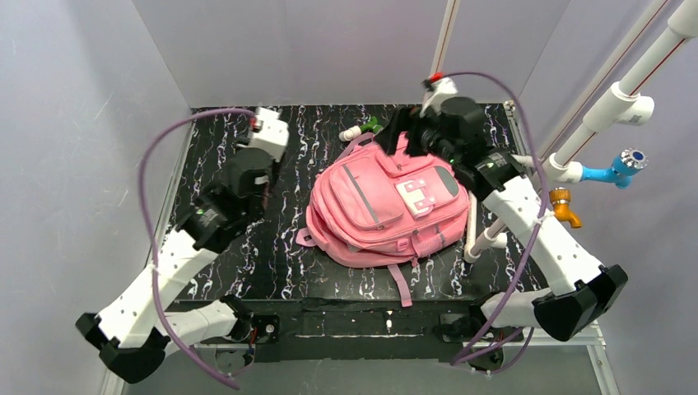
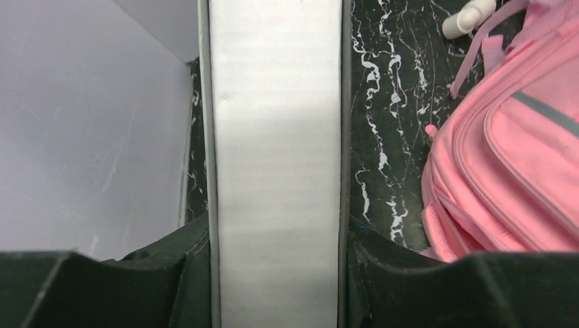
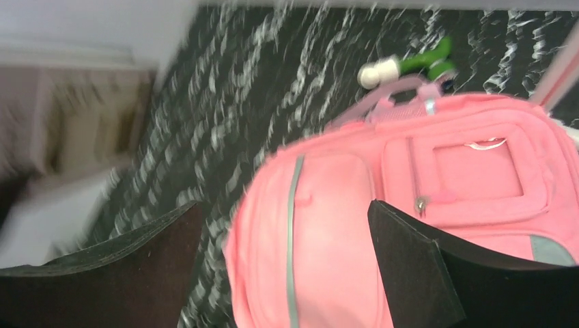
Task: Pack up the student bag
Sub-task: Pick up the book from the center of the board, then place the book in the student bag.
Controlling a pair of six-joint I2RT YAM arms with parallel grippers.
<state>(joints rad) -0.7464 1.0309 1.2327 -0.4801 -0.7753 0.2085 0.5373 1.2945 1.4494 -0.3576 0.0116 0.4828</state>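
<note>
- Top view: the bag [image 1: 387, 210] lies front up in the middle of the tabletop [image 1: 247, 267].
- Its handle end points to the far edge, a little to the left, just beside a white-and-green thing [image 1: 362, 129].
- Its straps trail toward the near edge, so its long axis runs far to near, slightly tilted.
- The right claw [image 1: 401, 136] hangs over the bag's far end, spread wide and holding nothing.
- Left wrist view: the left claw [image 2: 276, 273] is clamped on a white slab [image 2: 276, 123], with a finger pressed to each long side.
- The slab reaches straight away from the camera.
- The bag sits to the right of the slab, apart from it, with bare tabletop between them.
- The white end of the white-and-green thing shows at the top right, by a pink strap.
- Right wrist view, blurred: the right claw's fingers [image 3: 423, 273] stand far apart above the bag, gripping nothing.
- The bag's handle end is uppermost here, next to the white-and-green thing.
- A grey stripe [image 3: 293, 239] runs along the bag's length.
</note>
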